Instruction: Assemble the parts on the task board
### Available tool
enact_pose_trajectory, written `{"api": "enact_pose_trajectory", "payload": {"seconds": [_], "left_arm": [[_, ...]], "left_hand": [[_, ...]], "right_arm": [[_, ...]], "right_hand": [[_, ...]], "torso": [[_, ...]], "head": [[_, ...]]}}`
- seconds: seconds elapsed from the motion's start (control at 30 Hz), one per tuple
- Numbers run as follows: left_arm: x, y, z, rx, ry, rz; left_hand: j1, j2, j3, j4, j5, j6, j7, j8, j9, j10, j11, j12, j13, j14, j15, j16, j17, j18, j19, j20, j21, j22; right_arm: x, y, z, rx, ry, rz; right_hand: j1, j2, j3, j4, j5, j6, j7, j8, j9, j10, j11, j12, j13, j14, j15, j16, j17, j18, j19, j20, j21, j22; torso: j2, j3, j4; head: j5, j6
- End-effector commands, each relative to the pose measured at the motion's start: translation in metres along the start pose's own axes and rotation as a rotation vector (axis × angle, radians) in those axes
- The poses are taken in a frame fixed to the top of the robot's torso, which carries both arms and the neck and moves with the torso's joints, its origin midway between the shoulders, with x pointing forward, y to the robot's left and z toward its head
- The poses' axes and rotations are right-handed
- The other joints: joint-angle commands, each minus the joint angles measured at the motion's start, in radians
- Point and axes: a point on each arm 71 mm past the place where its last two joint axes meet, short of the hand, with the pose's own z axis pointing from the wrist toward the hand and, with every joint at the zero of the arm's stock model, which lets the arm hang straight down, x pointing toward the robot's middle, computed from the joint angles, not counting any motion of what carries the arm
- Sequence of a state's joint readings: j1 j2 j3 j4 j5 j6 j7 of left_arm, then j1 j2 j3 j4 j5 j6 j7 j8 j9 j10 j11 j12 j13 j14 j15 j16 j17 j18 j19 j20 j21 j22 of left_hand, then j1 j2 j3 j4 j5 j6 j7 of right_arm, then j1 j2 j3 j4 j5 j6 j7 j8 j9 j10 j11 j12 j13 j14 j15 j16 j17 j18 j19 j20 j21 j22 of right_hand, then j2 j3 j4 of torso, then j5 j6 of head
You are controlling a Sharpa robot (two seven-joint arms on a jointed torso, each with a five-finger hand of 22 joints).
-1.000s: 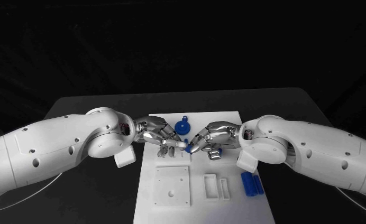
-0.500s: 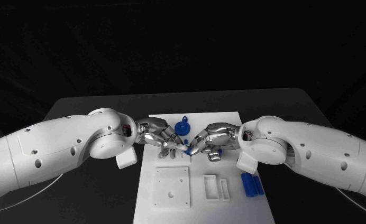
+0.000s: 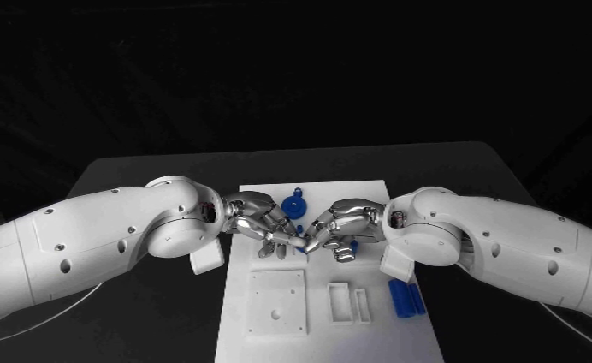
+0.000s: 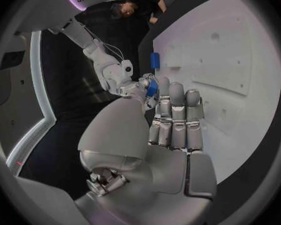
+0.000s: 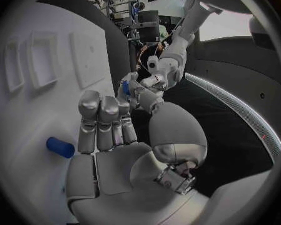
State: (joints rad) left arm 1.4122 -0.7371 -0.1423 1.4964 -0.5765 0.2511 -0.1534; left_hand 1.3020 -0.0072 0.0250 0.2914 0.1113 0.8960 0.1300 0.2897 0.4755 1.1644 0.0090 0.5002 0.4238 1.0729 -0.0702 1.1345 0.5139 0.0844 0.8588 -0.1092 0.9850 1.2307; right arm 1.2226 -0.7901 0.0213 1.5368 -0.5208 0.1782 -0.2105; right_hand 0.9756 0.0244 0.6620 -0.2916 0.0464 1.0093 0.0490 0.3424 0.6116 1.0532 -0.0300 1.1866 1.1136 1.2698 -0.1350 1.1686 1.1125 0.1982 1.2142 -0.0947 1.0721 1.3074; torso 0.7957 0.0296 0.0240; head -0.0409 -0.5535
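Right now both hands meet fingertip to fingertip over the mid task board [image 3: 370, 329], w/ a small blue part [image 4: 152, 88] between them: left hand [image 3: 262, 224] and right hand [image 3: 340, 224] each have thumb and a finger closed on it, other fingers curled alongside. Looks like a hand-over or mating step, judged from the pose; next move needs one hand to let go cleanly w/o dropping it, then seat it on the board. Count, head view: 1 round blue part [image 3: 295, 205] behind the hands, 2 blue cylinders [image 3: 406, 298] at the board's right edge, 3 white raised fixtures [image 3: 279, 301] nearer the robot, all on the white task board.
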Motion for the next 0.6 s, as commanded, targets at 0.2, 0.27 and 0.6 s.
{"api": "enact_pose_trajectory", "payload": {"seconds": [0.2,0.27,0.6], "left_arm": [[0.0066,-0.0036,0.0011,0.015,0.058,0.01],[0.0073,-0.0041,0.0011,0.021,0.063,0.01],[0.009,-0.0076,0.0022,0.046,0.065,-0.014]], "left_hand": [[0.055,0.031,-0.008,-0.004,0.068,0.018,0.006,0.002,0.007,-0.039,0.025,0.004,0.0,-0.008,-0.002,0.009,-0.005,0.011,-0.019,-0.06,0.013,-0.002],[0.087,0.039,-0.014,-0.008,0.116,0.024,0.004,0.006,0.01,-0.038,0.024,0.005,0.001,-0.011,-0.003,0.011,-0.006,0.01,-0.023,-0.06,0.016,-0.002],[0.219,0.056,0.009,-0.005,0.107,0.041,-0.003,0.016,0.021,-0.026,0.019,0.01,0.0,-0.018,-0.005,0.018,-0.015,0.004,-0.031,-0.061,0.021,-0.013]], "right_arm": [[0.0014,0.0005,0.001,0.003,0.002,-0.011],[0.0017,0.0007,0.0013,0.003,0.004,-0.01],[0.0027,0.0008,0.002,0.006,0.008,-0.013]], "right_hand": [[0.006,-0.001,0.009,0.001,0.003,0.032,0.027,0.003,0.048,0.007,-0.004,0.001,-0.001,0.004,-0.004,0.0,0.002,0.064,0.001,-0.005,0.005,0.008],[0.006,-0.001,0.009,0.001,0.003,0.032,0.027,0.003,0.048,0.007,-0.004,0.001,-0.001,0.004,-0.004,0.0,0.002,0.064,0.001,-0.005,0.005,0.008],[0.005,-0.002,0.01,0.001,0.003,0.032,0.027,0.003,0.049,0.007,-0.004,0.001,-0.001,0.004,-0.004,0.0,0.002,0.064,0.001,-0.006,0.005,0.008]], "torso": [[0.0,0.0005,0.0013],[0.0,0.0004,0.0011],[0.0,0.0005,0.0008]], "head": [[0.0,-0.003],[0.0,-0.003],[0.0,-0.004]]}}
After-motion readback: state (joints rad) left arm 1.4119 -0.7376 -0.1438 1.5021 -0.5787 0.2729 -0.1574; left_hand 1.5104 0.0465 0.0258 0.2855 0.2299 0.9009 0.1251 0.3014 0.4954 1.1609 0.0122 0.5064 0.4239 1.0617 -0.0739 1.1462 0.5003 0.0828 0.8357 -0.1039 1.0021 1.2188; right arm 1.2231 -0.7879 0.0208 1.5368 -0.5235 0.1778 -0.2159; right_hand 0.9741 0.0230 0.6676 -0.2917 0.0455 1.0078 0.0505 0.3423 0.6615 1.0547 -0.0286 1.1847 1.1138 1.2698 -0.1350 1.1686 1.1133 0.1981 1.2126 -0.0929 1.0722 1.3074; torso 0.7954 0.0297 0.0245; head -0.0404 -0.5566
